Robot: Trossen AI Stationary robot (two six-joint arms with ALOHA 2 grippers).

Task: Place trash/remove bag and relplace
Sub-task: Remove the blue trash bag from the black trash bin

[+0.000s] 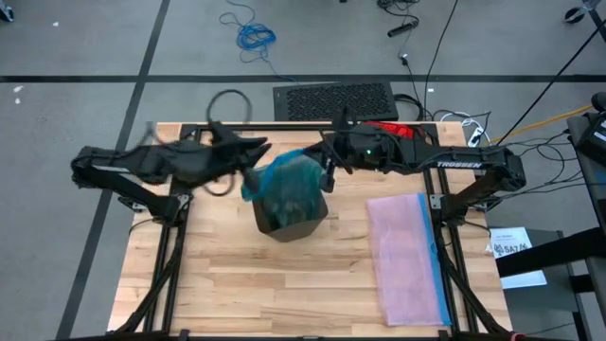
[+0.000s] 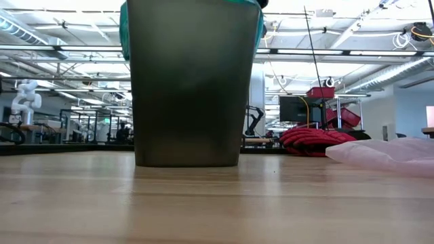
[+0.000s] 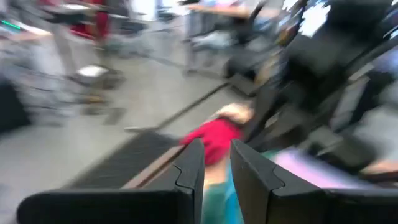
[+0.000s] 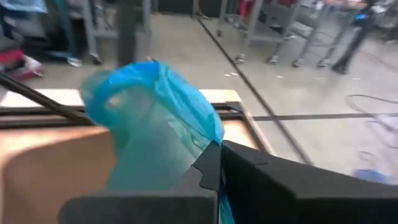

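So the teal bag (image 1: 289, 185) sits bunched up in the dark bin (image 1: 298, 225) mid-bench, standing upright. Right tool (image 4: 214, 171) is clenched on its edge; left tool (image 3: 216, 171) sits slightly parted beside it.

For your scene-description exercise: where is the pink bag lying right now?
In the high view the pink bag lies flat on the table's right side, just right of the bin with the teal bag, below the right arm.

arms: two, dark, jointed | right arm (image 1: 464, 166): white TROSSEN lettering on its link, small green light near the wrist | left arm (image 1: 142, 163): plain black | fingers (image 3: 189, 171): dark, angular, stepped inner edges
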